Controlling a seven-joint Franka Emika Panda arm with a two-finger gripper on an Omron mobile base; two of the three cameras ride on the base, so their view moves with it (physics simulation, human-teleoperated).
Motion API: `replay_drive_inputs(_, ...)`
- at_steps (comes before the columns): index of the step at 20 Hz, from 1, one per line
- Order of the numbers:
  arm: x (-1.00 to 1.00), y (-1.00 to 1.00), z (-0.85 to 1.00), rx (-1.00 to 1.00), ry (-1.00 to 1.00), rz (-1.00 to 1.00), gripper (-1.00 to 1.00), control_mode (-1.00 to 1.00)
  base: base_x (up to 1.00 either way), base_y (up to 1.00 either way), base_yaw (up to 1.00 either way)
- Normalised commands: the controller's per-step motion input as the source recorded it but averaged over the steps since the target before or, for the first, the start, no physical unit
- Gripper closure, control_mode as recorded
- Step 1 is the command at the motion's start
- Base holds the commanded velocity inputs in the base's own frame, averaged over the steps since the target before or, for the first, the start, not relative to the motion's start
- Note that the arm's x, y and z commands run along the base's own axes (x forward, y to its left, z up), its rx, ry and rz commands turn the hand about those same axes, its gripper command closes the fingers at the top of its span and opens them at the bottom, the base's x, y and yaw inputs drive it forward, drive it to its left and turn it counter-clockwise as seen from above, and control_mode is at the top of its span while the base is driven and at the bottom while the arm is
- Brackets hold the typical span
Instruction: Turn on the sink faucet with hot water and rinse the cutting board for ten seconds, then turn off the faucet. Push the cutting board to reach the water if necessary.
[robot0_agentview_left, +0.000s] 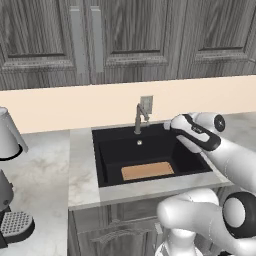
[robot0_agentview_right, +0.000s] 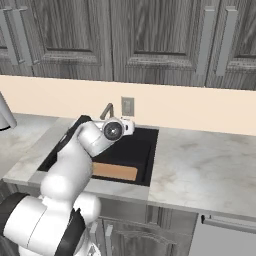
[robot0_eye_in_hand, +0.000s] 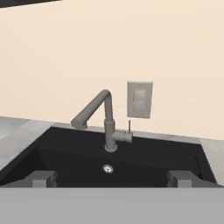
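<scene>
Dark wood cabinets up top, a peach wall behind, and a pale marble worktop (robot0_agentview_left: 82, 170) wrapped round the matte black sink (robot0_agentview_left: 107, 165). The hand (robot0_eye_in_hand: 112, 178) hovers over the basin's near side, fingers (robot0_eye_in_hand: 41, 178) spread wide apart with nothing between them, pointed straight at the back wall. Below and nearer than the hand, the cutting board (robot0_agentview_left: 147, 170) lies flat on the sink floor against the front wall, dry, no water running. Ahead and lower, the little round drain (robot0_eye_in_hand: 107, 169). Beyond that, dead ahead and well apart from the fingertips, stands the faucet (robot0_eye_in_hand: 108, 127), its bent spout swung off to the hand's left, a thin lever handle (robot0_eye_in_hand: 128, 131) poking up on its right side. A wall outlet (robot0_eye_in_hand: 139, 99) sits behind it.

The step looks like the reach for that lever. Best bet: go forward and slightly right, stay clear of the spout, bring one fingertip against the lever rather than pinching, then nudge toward the hot side. The board looks off the spout's line, so a push may follow.
</scene>
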Motion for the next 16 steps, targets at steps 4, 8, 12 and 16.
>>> replay_drive_inputs(4,0.26,0.00,0.00,0.02,0.00,0.00,-1.00,-1.00,0.00,0.00,0.00)
replay_drive_inputs(8,0.25,0.00,-0.01,0.02,0.00,0.00,-1.00,-1.00,0.00,0.00,0.00)
replay_drive_inputs(12,0.24,0.00,-0.03,0.01,0.00,0.00,-1.00,-1.00,0.00,0.00,0.00)
replay_drive_inputs(16,0.20,0.00,-0.05,0.01,0.00,0.00,-1.00,-1.00,0.00,0.00,0.00)
